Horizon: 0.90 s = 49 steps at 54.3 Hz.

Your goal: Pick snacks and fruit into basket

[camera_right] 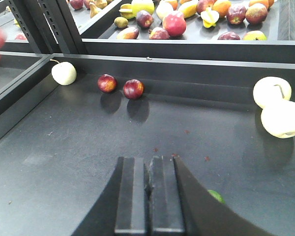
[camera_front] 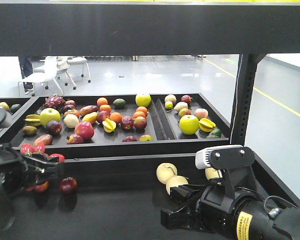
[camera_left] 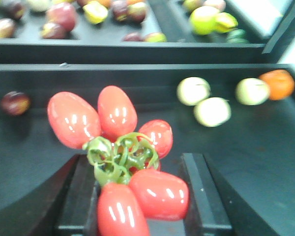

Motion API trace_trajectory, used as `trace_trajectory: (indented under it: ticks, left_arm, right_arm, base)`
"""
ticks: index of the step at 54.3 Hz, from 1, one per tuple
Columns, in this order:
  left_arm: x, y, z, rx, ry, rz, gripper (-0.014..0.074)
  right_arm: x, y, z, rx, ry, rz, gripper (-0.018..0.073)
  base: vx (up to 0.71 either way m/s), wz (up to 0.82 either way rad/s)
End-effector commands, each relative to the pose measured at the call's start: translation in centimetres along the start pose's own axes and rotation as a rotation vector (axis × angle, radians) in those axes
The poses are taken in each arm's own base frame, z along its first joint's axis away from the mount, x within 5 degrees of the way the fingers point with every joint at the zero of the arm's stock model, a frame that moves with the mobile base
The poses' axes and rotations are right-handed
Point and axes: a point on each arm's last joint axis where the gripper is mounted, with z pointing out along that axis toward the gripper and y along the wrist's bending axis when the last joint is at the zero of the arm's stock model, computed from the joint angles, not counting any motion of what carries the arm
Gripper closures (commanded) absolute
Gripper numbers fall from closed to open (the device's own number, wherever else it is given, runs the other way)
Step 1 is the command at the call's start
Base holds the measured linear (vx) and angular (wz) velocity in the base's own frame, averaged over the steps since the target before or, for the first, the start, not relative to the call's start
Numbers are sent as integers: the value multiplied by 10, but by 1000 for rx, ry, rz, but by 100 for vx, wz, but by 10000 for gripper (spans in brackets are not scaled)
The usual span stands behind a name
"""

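Observation:
My left gripper is shut on a bunch of red tomatoes with curly green stems, the lowest tomatoes wedged between its fingers. In the front view the tomato bunch hangs at the left above the lower black shelf, in my left gripper. My right gripper is shut with nothing in it, low over the shelf floor; the front view shows the right gripper at lower right. The snacks and the basket are out of view.
An upper tray holds several mixed fruits. On the lower shelf lie pale fruits, two dark red ones, a white one and an orange. A black upright post stands at right.

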Motion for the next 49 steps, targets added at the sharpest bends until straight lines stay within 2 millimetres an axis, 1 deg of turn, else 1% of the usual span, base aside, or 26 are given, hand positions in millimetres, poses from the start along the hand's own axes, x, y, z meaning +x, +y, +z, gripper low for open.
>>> trace_trajectory:
  ticks: [1, 12, 17, 32, 49]
  left_arm:
    - [-19, -9, -29, 108, -169, 11, 603]
    - [-16, -4, -46, 101, -184, 5, 602]
    - [-14, -2, -47, 83, -165, 3, 602]
    - [-13, -1, -45, 73, -150, 3, 602]
    - [-13, -1, -45, 73, -150, 3, 602]
  right_arm:
    - [-18, -1, -10, 33, -78, -69, 571]
    - [-19, -3, -10, 53, -85, -110, 564]
    - [-19, -3, -10, 56, -85, -145, 561]
    - [-22, -9, -11, 138, -110, -225, 552]
    - [-22, -9, -11, 136, -110, -223, 519]
  base:
    - [0, 0]
    - [0, 0]
    - [0, 0]
    - [0, 0]
    - [0, 0]
